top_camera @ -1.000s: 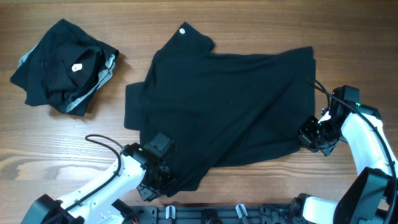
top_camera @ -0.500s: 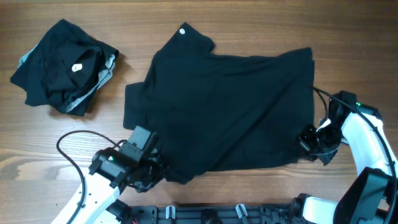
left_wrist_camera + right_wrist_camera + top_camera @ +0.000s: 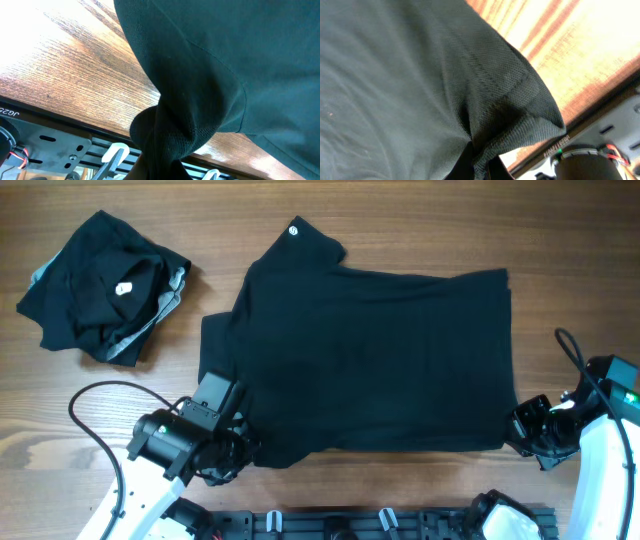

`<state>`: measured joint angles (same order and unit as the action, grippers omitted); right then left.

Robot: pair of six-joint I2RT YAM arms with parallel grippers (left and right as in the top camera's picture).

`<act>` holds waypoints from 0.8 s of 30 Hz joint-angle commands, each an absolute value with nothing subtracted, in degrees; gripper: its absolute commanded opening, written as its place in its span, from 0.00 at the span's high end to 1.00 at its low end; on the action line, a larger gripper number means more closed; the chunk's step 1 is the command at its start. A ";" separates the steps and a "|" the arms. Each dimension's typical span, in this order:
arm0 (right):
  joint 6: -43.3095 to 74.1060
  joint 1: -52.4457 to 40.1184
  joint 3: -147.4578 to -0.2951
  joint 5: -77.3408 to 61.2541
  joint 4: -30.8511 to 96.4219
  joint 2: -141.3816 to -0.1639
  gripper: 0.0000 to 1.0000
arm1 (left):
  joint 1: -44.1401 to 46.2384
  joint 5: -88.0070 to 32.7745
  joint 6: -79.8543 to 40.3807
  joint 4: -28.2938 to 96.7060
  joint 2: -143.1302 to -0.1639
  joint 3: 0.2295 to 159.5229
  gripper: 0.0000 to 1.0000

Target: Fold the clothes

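A large black shirt (image 3: pixel 370 360) lies spread over the middle of the wooden bench (image 3: pixel 450 220). Its matte knit is mostly flat, with a few shallow ripples. The outline is a rough rectangle, straight along the right edge. One pointed corner pokes toward the top of the frame, and a small round white print (image 3: pixel 294 230) sits there. A squared flap sticks out on the left side. The bench top is warm brown board with long horizontal grain.

The left gripper (image 3: pixel 238 454), at the lower left of the overhead view, is clamped on the shirt's lower left corner. In the left wrist view the fabric gathers into a tight twisted bunch at bottom centre, showing a fine mesh weave and a stitched seam line. The right gripper (image 3: pixel 517 430), at the lower right, is closed on the shirt's lower right corner. Its wrist view shows the hemmed corner folded into a peak and narrowing down to the bottom of the frame.

At the upper left, well apart from the shirt, a rumpled pile of dark garments (image 3: pixel 95 280) sits in a soft heap. It has pale grey trim (image 3: pixel 165 305) at its right side and a small white label (image 3: pixel 124 289) on top. A thin black cable (image 3: pixel 110 385) arches over the bench beside the left arm.
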<state>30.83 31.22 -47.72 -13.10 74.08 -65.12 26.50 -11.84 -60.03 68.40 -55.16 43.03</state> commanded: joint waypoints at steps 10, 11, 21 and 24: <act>22.11 31.51 -48.42 -26.06 58.00 -76.62 0.96 | 26.09 -4.45 -49.63 47.20 -62.28 43.99 0.95; 22.04 31.46 -48.42 -26.28 57.25 -78.13 0.95 | 26.09 -2.61 -49.12 45.45 -63.11 43.99 0.95; 20.97 31.31 -48.42 -32.12 45.45 -85.30 0.94 | 26.06 13.21 -46.68 34.33 -66.13 43.99 0.94; 21.26 31.31 -48.42 -32.42 43.38 -85.30 0.93 | 26.09 13.61 -46.68 33.54 -66.70 43.99 0.94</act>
<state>21.32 31.22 -47.75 -30.65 44.47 -84.55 26.50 10.41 -47.55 34.22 -65.80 43.16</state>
